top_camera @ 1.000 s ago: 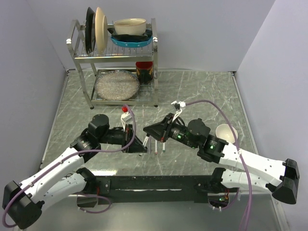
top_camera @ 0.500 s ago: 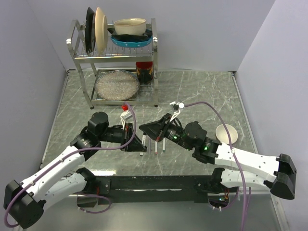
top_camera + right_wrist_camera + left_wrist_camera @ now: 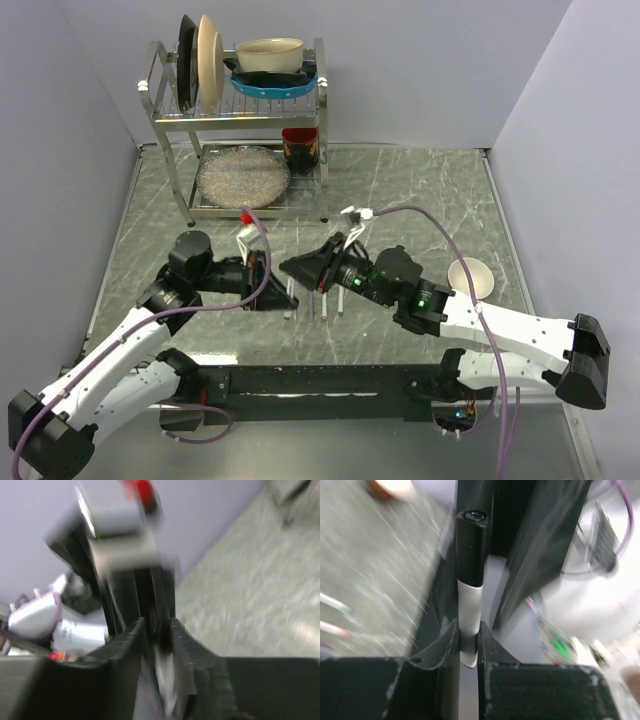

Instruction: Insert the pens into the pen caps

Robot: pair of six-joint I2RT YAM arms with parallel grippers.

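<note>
The grey marble counter point(image 3: 420, 190) carries a dish rack point(image 3: 240, 130) at its far side. Nearer in, the left arm point(image 3: 120, 350) and the right arm point(image 3: 500, 325) meet nose to nose above the middle. The left jaws are closed tight on the white barrel of a pen point(image 3: 469, 607), which points towards the other arm. The pen's far end sits inside a black cap point(image 3: 470, 550), and the cap lies between the right jaws. Those jaws stand a little apart, but the right wrist view is too blurred to tell whether they grip the cap or only flank it. A green-ended pen point(image 3: 335, 605) and a pink-ended pen point(image 3: 332, 630) lie on the counter just beside the meeting point.

The step in hand looks like seating this cap. It goes best if the left grip stays firm and the barrel and cap share one line. Any last push should run straight along that line, with no sideways lean. The join between black and white should close evenly all round. The right jaws should then part wide enough to back away without dragging or tilting the cap.
</note>
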